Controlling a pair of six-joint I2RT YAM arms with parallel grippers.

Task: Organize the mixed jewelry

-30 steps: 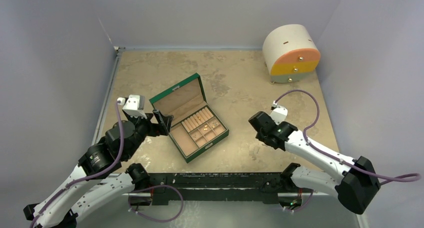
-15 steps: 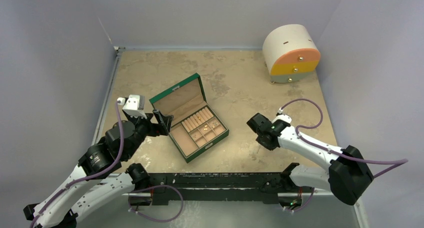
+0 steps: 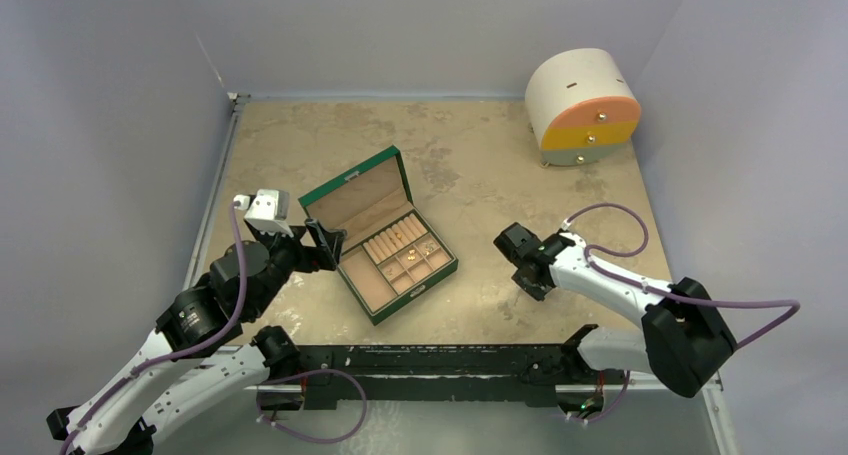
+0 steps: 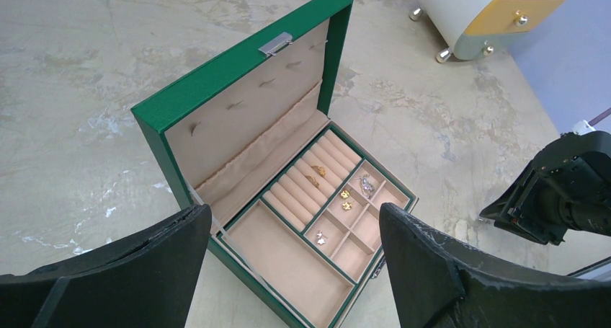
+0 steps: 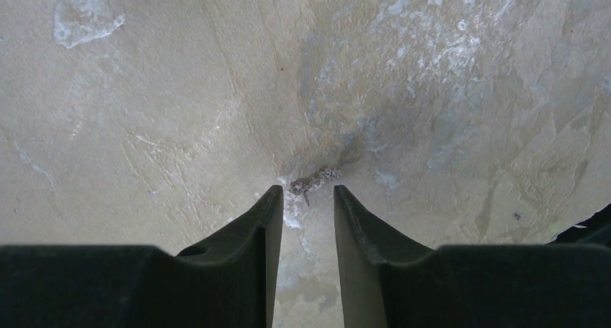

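The jewelry (image 4: 345,194) lies inside the box (image 3: 352,197) on the table (image 3: 480,180); the drawer cabinet (image 3: 578,100) stands behind, rightward.

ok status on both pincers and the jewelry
Left pincer wide open, facing the green box. Right pincer narrowly open, tips at a small sparkly piece on the table, not gripped. Other pieces sit in the box. Nothing in the way.

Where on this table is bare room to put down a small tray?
Widest: the far left corner of the table, between the back wall and the green box. Also free: the stretch from the box to the round cabinet. Crowded: left of the box, where the left gripper sits, and under the right gripper.
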